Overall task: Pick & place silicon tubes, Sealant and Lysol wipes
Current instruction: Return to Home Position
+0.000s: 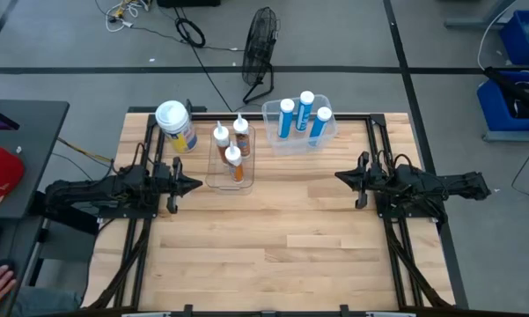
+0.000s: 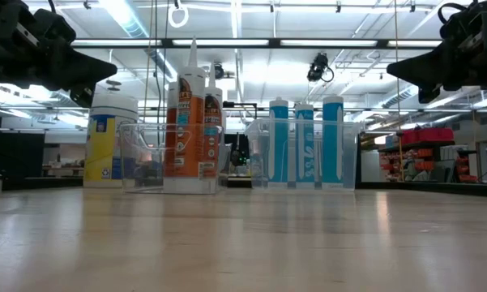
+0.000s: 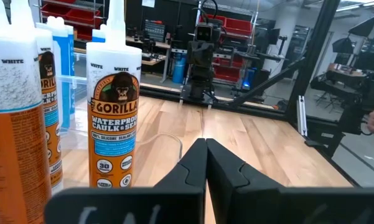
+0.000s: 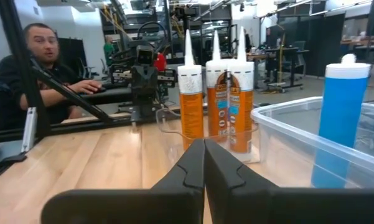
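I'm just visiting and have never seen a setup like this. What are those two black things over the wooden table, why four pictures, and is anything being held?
They are two robot arms, each ending in a two-finger gripper. One picture looks straight down from above, one looks level across the table top, and the other two come from cameras on each arm's wrist. The left gripper and the right gripper hover above the wooden table, pointing at each other. Both have their jaws shut and hold nothing. At the far side stand the Lysol wipes, a fat canister with a white lid, directly on the wood. Beside it a clear tray holds three orange sealant tubes. Next along, a clear bin holds three blue tubes. A person sits in the room beyond.
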Robot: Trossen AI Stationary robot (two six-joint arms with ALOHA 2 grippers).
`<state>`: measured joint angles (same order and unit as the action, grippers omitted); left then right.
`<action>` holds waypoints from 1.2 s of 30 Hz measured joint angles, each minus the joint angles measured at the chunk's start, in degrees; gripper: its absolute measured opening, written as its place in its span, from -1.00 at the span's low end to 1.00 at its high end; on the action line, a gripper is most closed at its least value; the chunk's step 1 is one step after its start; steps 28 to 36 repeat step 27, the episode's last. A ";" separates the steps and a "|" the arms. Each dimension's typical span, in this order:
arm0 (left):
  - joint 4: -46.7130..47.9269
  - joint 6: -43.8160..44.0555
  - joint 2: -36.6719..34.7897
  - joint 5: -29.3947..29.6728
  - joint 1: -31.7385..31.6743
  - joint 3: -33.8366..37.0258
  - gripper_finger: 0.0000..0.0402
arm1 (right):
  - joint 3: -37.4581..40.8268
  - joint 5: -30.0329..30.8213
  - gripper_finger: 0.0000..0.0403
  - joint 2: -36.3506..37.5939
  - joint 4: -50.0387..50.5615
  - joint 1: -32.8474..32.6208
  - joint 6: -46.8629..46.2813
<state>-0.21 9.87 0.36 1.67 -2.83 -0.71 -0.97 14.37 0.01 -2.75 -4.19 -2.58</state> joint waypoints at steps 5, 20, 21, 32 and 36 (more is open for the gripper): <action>-0.03 0.00 0.00 0.00 0.09 0.02 -0.96 | 0.02 -2.73 -0.97 0.00 0.40 -0.02 -1.38; -0.56 -4.51 0.00 -0.07 0.15 0.08 -0.96 | 0.02 -2.84 -0.97 0.00 0.40 -0.02 -0.85; -0.74 -4.55 0.00 -0.04 0.15 0.09 -0.96 | 0.02 -2.84 -0.97 0.00 0.40 -0.02 -1.03; -1.25 -4.53 0.00 -0.04 0.15 0.15 -0.96 | 0.02 -2.86 -0.97 0.00 0.40 -0.02 -1.05; -1.25 -4.53 0.00 -0.04 0.15 0.15 -0.96 | 0.02 -2.86 -0.97 0.00 0.40 -0.02 -1.05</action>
